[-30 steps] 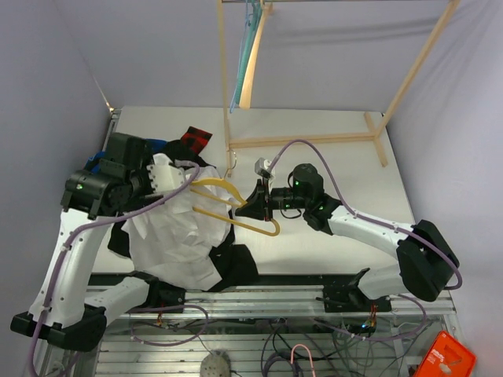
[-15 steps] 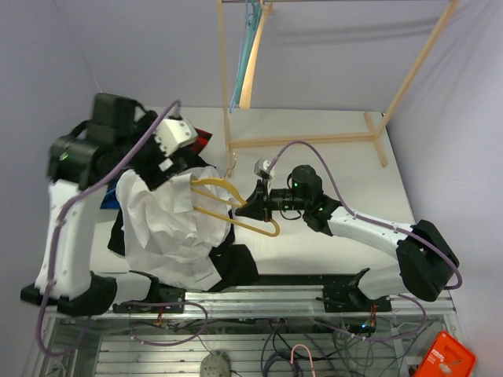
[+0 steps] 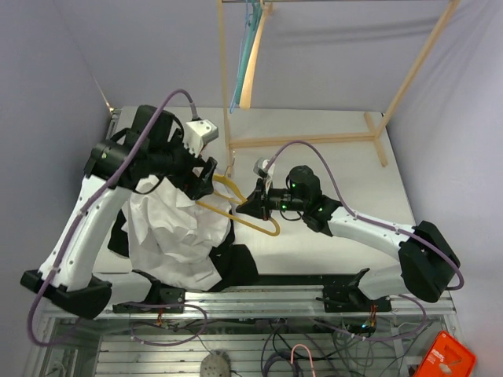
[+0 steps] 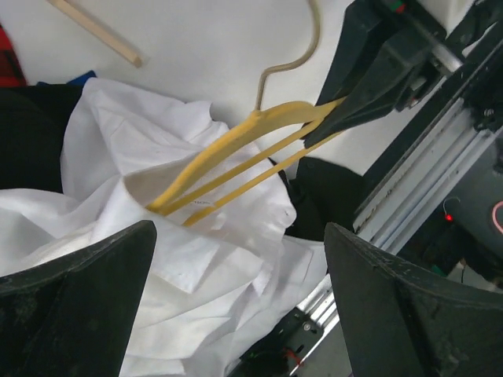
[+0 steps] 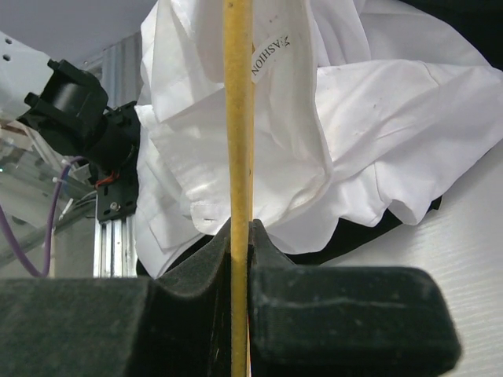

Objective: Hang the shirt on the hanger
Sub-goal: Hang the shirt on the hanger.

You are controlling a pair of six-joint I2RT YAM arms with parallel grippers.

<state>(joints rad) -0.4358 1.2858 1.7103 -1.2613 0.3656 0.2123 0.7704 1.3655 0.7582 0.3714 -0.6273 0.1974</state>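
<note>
One white shirt (image 3: 169, 236) lies heaped beneath the left gripper's (image 3: 204, 179) two fingers, which are spread wide and hold nothing. One yellow hanger (image 4: 236, 143) is pinched between the right gripper's (image 5: 238, 236) fingers, its far end tucked into the shirt's folds.

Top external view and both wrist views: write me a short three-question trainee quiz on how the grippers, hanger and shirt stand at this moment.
1. True or false: the right gripper is clamped on the hanger.
2. The left gripper is: A) open, holding nothing; B) shut on the hanger; C) out of every view.
3. Short answer: which garment does one end of the hanger poke into?

Key: 1 true. 2 A. 3 the white shirt.
</note>
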